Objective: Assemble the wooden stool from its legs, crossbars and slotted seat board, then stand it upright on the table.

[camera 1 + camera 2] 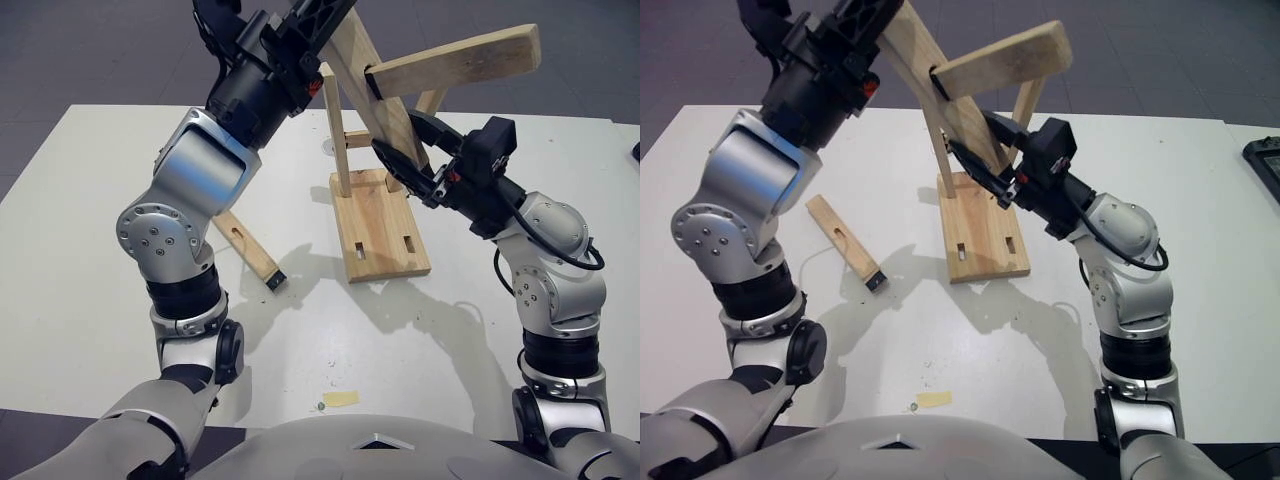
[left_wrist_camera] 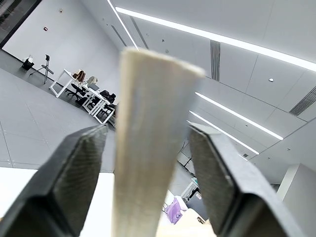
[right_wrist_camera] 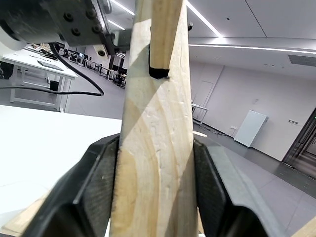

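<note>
Your left pincer (image 2: 148, 131) is closing round the tilted leg (image 1: 372, 100) at its top; your right pincer (image 3: 155, 148) clamps it lower, seat board (image 1: 385, 225) lying toward twelve o'clock.

1. Seat board (image 1: 385, 235) flat on table (image 1: 90, 250), ctr.
2. Slanted leg (image 1: 375, 95) held in the air above board, top leaning left.
3. Crossbar (image 1: 460, 62) joins leg just above R gripper, sticks out right.
4. Thin stick (image 1: 341, 140) upright at board's far-left corner.
5. Loose leg (image 1: 250, 250) flat on table, left of board, apart.
6. L gripper (image 2: 148, 131) at slanted leg's top; R gripper (image 3: 154, 142) round its lower end.
</note>
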`<state>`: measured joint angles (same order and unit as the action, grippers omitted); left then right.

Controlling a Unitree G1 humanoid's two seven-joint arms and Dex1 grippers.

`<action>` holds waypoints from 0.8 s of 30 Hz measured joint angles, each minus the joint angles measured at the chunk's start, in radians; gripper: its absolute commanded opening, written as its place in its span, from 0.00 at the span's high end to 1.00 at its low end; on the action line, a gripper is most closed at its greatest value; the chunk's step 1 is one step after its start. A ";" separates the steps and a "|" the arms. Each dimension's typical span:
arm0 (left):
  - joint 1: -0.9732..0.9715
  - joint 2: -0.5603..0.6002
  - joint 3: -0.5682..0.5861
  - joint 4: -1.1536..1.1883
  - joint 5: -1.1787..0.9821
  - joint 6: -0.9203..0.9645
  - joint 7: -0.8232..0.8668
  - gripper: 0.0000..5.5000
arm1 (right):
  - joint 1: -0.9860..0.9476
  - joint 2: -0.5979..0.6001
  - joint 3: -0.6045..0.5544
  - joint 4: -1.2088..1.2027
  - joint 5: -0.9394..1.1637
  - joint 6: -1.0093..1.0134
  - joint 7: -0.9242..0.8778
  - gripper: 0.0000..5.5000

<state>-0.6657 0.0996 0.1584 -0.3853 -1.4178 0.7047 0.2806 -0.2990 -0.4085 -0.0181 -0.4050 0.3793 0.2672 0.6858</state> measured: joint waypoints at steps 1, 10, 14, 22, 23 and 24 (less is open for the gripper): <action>0.000 0.001 -0.001 0.000 0.000 0.000 0.000 0.61 | 0.000 0.000 0.000 0.004 -0.003 -0.002 -0.002 0.62; 0.022 0.029 -0.009 0.011 0.031 0.000 0.000 0.80 | 0.002 -0.011 0.005 0.017 -0.033 -0.041 -0.002 0.62; 0.024 0.029 -0.011 0.016 0.032 0.000 -0.001 0.80 | 0.002 -0.012 0.010 0.030 -0.037 -0.052 -0.002 0.62; 0.045 0.036 -0.041 0.018 0.083 0.005 -0.023 0.81 | 0.005 -0.030 0.048 0.062 -0.096 -0.073 -0.001 0.40; 0.046 0.040 -0.054 0.015 0.118 0.004 -0.047 0.81 | 0.012 -0.038 0.054 0.062 -0.100 -0.078 0.014 0.38; 0.048 0.043 -0.063 0.014 0.144 0.002 -0.063 0.81 | 0.018 -0.043 0.056 0.062 -0.100 -0.081 0.024 0.34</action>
<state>-0.6176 0.1428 0.0957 -0.3713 -1.2735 0.7071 0.2174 -0.2806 -0.4518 0.0379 -0.3427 0.2789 0.1863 0.7097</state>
